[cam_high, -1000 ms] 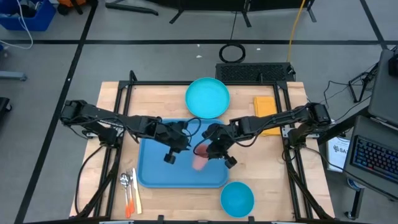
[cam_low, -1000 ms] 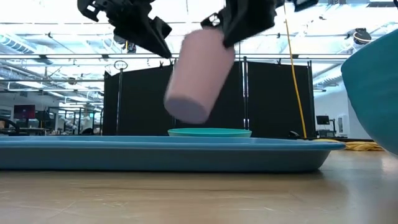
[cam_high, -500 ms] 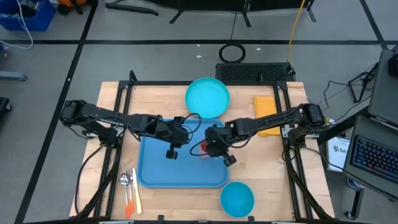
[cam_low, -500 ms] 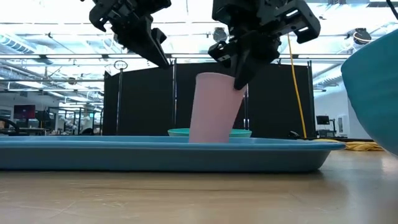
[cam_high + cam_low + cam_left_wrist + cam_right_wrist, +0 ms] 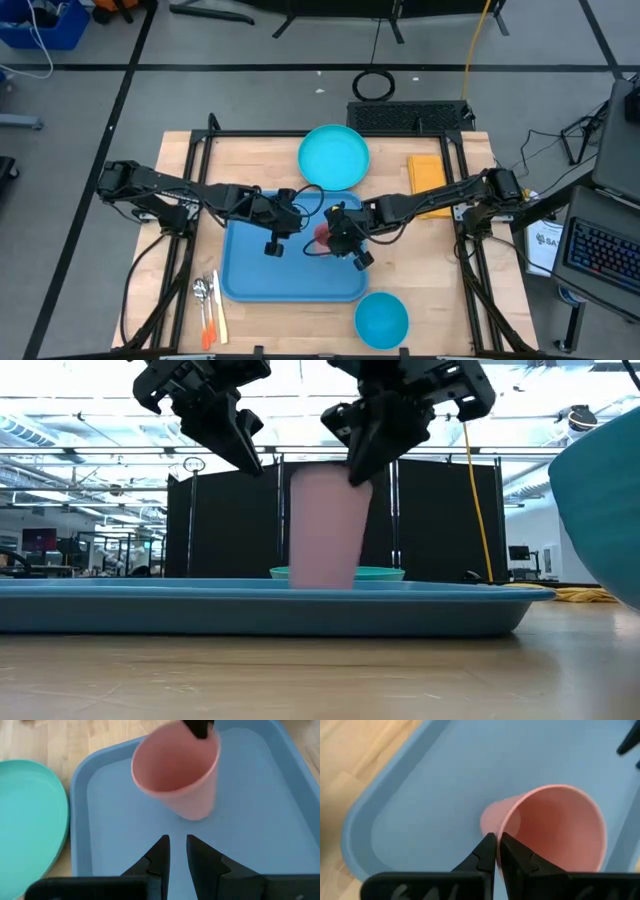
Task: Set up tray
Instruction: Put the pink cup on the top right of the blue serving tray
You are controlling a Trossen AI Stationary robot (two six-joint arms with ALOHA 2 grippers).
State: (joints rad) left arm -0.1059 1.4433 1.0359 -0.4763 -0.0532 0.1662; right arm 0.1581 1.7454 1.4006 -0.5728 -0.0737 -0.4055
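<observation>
A pink cup (image 5: 322, 235) is held tilted, mouth up, low over the large blue tray (image 5: 258, 272), near the tray's far right part. My right gripper (image 5: 331, 233) is above it, shut on its rim. My left gripper (image 5: 296, 220) hovers over the tray just left of the cup, slightly open and touching nothing. In the left wrist view its fingers (image 5: 177, 851) point at the cup (image 5: 176, 772) from a short way off. The low view shows the cup (image 5: 322, 525) beneath both grippers, its base hidden behind the tray's rim (image 5: 250, 610). My right gripper (image 5: 497, 845) pinches the cup's rim (image 5: 504, 824) on one side, with one finger inside the cup and one outside. It comes from above, slanting down. The cup is still tilted in its hold.
A round cyan plate (image 5: 334, 157) lies on the table beyond the tray's far edge. A small blue bowl (image 5: 381, 320) sits off the tray's near right corner. Cutlery (image 5: 208, 305) lies left of the tray's near left corner. A yellow pad (image 5: 428, 180) is at the far right.
My right gripper has carried the pink cup down from a tilted hold above the tray. The cup came down leaning, and is still held tilted. The gripper shifted slightly toward the table's left. The hold stayed shut.
</observation>
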